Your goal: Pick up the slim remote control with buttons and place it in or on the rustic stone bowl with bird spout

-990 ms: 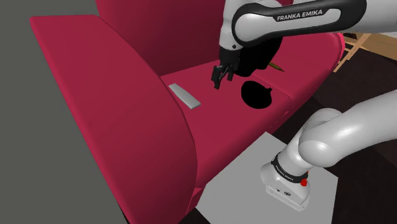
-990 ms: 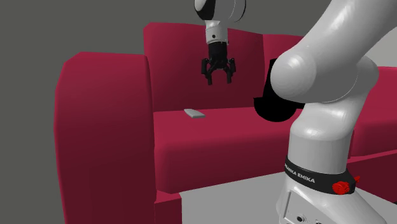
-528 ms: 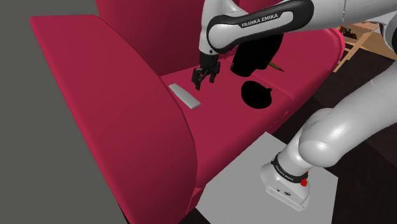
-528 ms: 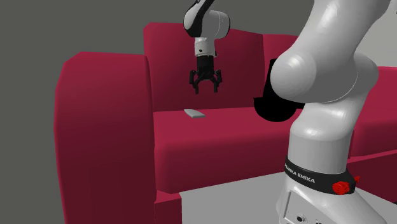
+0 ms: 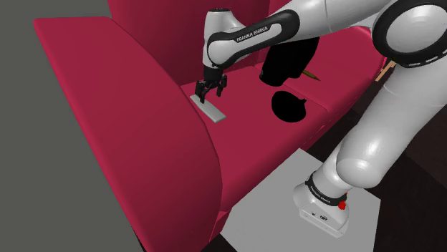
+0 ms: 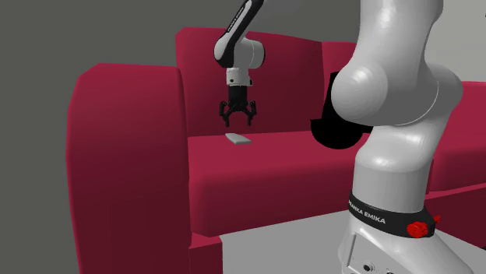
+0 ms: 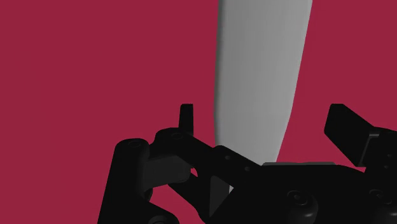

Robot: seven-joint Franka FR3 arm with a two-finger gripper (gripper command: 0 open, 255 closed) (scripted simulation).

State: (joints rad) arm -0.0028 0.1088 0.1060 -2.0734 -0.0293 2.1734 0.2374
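The jaws stood wide open with nothing in them, their black fingers (image 7: 347, 127) set one to each side of the remote (image 7: 261, 70) across its narrow width and just above it, not touching. The remote lay flat on the sofa's seat cushion (image 5: 251, 143), near the big rounded armrest (image 5: 122, 93).

It was drawn as a plain grey slab: long, thin, smooth-faced, its edges softly curved and its width tapering a little toward one end; no buttons could be made out. By its look it would be light and stiff, not fragile, though the smooth sides might slip under a weak pinch. The best hold seemed to be across the narrow width near the middle of its length, so it would hang level. Because it sat so low on a deep red cushion that was likely soft, the fingers would probably need to press down beside it to catch the edges.

Farther along the seat, well apart from the remote, sat a black mass (image 5: 290, 66) with a small black point (image 5: 312, 74), most likely the bowl and its spout.
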